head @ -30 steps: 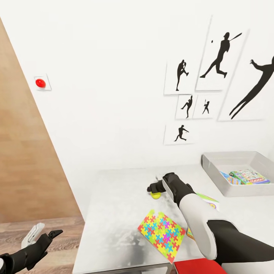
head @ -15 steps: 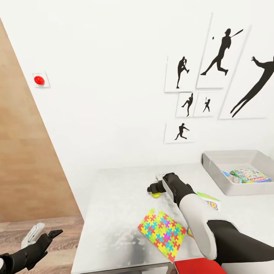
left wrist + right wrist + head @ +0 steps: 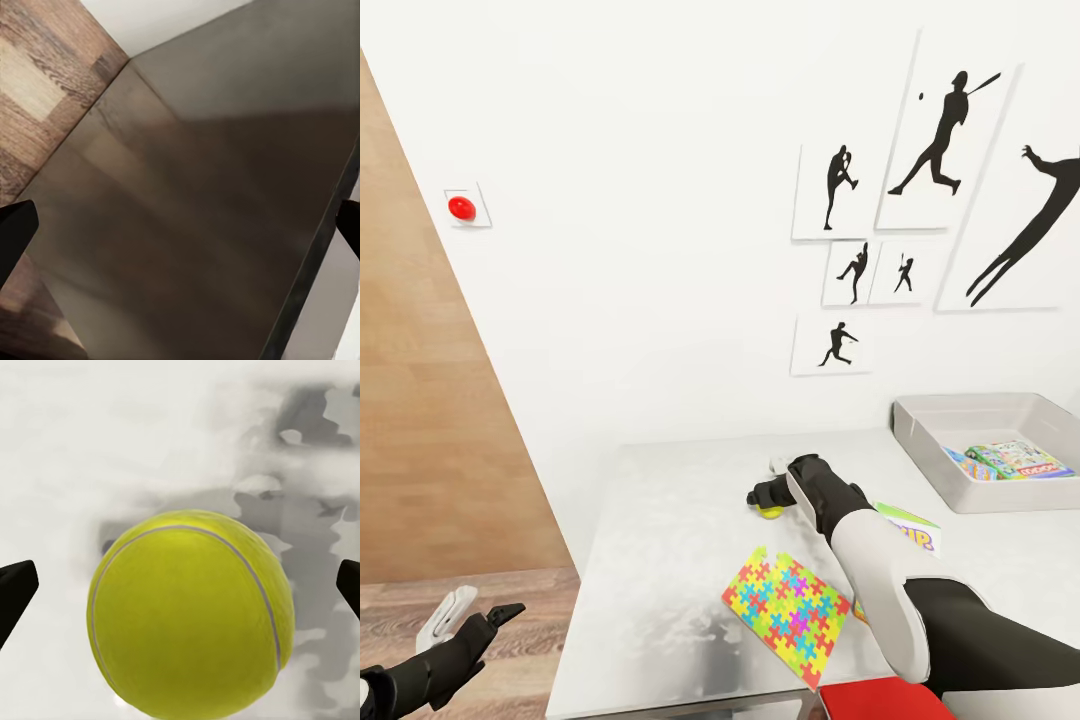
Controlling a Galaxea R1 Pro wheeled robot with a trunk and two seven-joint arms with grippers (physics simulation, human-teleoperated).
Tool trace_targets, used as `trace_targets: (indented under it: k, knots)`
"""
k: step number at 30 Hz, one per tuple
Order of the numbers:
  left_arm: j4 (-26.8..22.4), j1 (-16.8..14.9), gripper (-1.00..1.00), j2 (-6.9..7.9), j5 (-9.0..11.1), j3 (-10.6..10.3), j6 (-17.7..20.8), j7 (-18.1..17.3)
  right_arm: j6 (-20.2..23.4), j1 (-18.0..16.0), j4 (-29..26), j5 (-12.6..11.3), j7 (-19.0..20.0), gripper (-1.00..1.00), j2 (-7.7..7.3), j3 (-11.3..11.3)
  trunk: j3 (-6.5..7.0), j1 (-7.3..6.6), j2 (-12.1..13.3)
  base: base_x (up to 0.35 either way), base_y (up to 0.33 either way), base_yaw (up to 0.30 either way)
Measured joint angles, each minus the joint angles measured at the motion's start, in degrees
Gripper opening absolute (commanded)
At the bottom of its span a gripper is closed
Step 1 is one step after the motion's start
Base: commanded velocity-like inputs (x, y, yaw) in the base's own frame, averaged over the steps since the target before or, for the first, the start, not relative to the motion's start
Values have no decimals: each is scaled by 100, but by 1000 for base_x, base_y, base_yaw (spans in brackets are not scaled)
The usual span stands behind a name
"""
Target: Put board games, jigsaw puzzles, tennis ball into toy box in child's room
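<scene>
My right end effector hangs directly over the tennis ball on the bench, fingers spread wide with the ball centred between them and untouched, so I judge a straight descent suits, while my left end effector, also spread, idles far off.

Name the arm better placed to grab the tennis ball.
Right. Its right gripper is open directly over the tennis ball on the table, fingers either side. The left gripper hangs low over the floor, off the table.
</scene>
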Motion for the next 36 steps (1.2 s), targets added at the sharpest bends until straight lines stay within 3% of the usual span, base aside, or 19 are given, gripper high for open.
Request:
trace_targets:
  k: [3, 12, 13, 36]
  knots:
    - [0, 0, 100, 0, 2, 1, 0, 2, 1, 0, 0, 0, 0, 100, 0, 0, -54, 66, -120, 0, 0, 0]
    - [-46, -3, 100, 0, 13, 18, 0, -2, 8, 6, 5, 8, 0, 100, 0, 0, -54, 67, -122, 0, 0, 0]
    - [-47, -2, 100, 0, 13, 18, 0, -2, 8, 5, 5, 8, 0, -100, 0, 0, -54, 67, -122, 0, 0, 0]
    - [-52, 122, 100, -32, 12, -42, -75, -54, 9, 9, -57, 20, 11, -100, 0, 15, -54, 67, -122, 0, 0, 0]
